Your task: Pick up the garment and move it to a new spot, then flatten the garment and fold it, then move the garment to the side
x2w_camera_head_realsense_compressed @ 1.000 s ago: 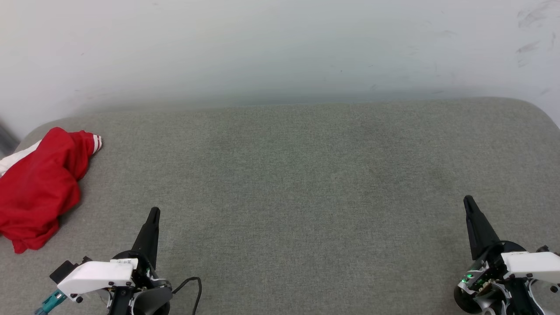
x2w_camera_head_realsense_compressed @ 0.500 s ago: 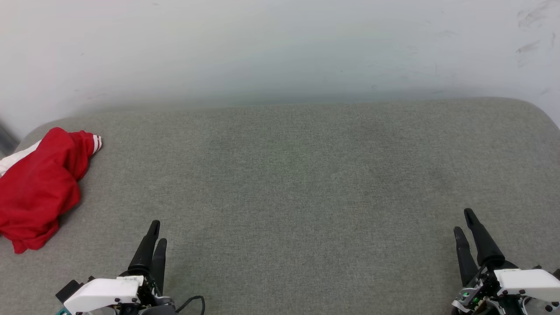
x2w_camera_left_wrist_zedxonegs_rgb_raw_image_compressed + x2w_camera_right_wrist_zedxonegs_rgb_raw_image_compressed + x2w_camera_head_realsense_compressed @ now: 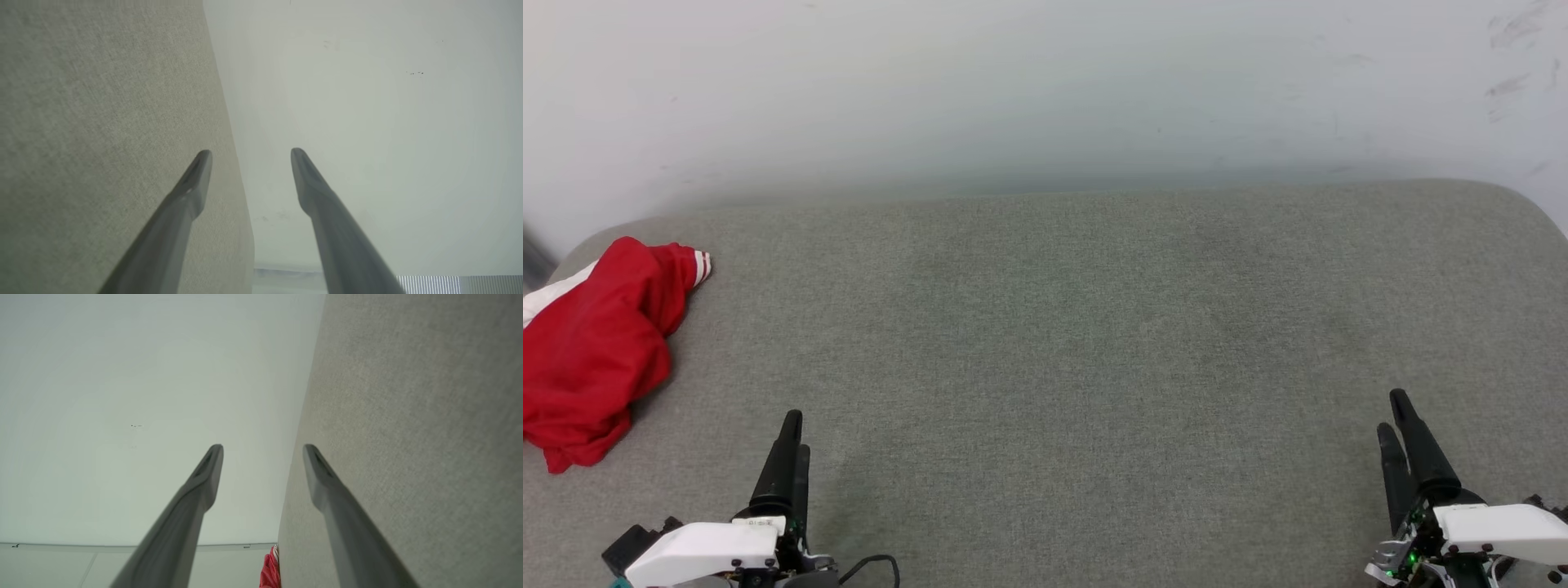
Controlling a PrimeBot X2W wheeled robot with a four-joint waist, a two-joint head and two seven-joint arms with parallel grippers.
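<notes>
Plainly, the garment [image 3: 592,343] lies in a crumpled red heap at about 9 o'clock on the grey cloth-covered bench [image 3: 1054,327], right at the bench's left end. The picture's edge cuts the garment off there. A white patch shows at the heap's 10 o'clock side. A cuff with red and white stripes pokes out at its 1 o'clock tip. No lettering can be read in the folds.

In the head view, the left gripper [image 3: 796,437] sits at 7 o'clock, over the near part of the bench, with its dark fingers pointing toward 12. The garment is off at its 10 o'clock, well apart from it. A thin black cable [image 3: 874,563] loops beside its white housing. In the left wrist view, the left gripper [image 3: 250,154] has its two fingers spread apart and nothing lies between them. Bench fabric shows behind one finger and a pale wall [image 3: 367,122] behind the other.

The right gripper [image 3: 1391,412] is at 5 o'clock in the head view, also pointing toward 12 and far from the garment. Its own camera shows the right gripper [image 3: 263,448] spread wide and holding nothing. In that view a small sliver of the red garment [image 3: 269,573] peeks in at 6 o'clock, at the bench's edge.
</notes>
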